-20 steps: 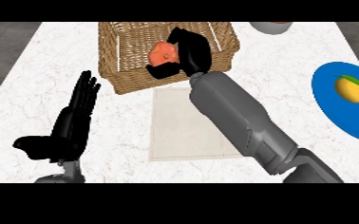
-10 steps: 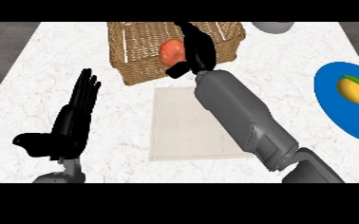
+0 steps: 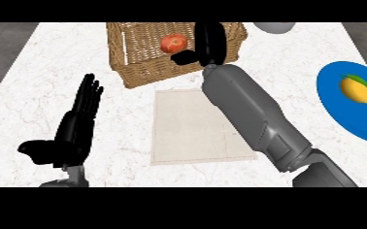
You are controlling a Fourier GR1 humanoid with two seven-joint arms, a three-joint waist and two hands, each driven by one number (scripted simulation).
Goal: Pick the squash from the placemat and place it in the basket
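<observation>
Since the earlier frames the right hand (image 3: pixel 208 43) has let go of the squash (image 3: pixel 174 43): fingers that were curled round it now stand straight, and the squash sits apart at their left side, inside the basket (image 3: pixel 136 63).

Worktop (image 3: pixel 301 73): pale marble, carries everything. Basket: wicker, far centre, slightly skewed. Placemat (image 3: pixel 190 126): beige, just in front of the basket, nothing on it now. Blue plate (image 3: pixel 337 111) at right edge with a yellow item on it. Grey dish (image 3: pixel 275 27) at top right, mostly cut off.

Right hand: opened out, fingers pointing away over the basket, thumb sticking left below the squash. Whether the thumb touches the squash is hard to tell from this angle. Left hand (image 3: pixel 75 126): resting lower left, fingers up, open, well apart from the basket.

Key relation: squash lies just left of the right hand, round with no clear long axis, right hand far nearer than left. Placement looks done; the next move is probably pulling the right hand back without nudging the squash.
</observation>
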